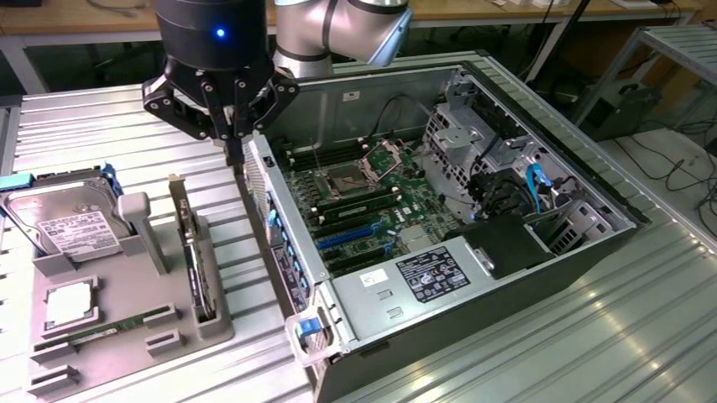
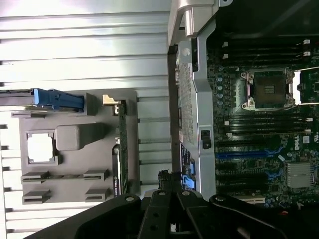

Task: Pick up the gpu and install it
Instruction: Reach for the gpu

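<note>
Between case point(image 1: 370, 101) and tray point(image 1: 129, 290), the gripper point(image 1: 235, 155) hangs empty, jaws together; the gpu point(image 1: 193, 252) pickup is pending and likely needs them parted.

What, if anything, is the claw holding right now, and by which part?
Nothing: the claw is shut and empty, and the gpu stands in the grey tray.

Ribbed metal tabletop point(image 1: 538, 344), glare on its slats, wooden workbench point(image 1: 79, 21) along the far side, grey metal-framed stand point(image 1: 672, 38) at the exterior view's right, black cables point(image 1: 677, 164) trailing on pale floor.
</note>
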### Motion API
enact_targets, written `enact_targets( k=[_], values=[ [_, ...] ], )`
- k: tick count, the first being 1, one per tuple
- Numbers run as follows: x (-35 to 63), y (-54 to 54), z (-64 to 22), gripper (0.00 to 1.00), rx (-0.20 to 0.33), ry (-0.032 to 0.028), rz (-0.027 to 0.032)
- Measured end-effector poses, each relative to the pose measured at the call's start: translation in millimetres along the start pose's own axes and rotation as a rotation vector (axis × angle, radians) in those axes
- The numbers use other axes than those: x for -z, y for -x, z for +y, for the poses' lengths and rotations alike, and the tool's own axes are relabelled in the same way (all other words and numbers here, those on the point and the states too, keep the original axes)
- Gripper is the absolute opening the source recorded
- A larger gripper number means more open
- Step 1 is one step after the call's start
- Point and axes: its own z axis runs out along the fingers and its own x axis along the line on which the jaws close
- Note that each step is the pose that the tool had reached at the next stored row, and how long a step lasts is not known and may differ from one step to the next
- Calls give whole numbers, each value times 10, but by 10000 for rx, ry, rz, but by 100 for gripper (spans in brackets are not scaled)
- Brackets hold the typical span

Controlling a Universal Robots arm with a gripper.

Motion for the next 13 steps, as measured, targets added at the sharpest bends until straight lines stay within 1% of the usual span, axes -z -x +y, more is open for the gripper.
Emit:
enact_targets(
  k=[13],
  values=[
    [2, -80, -25, 11, 1, -1, 1]
  ],
)
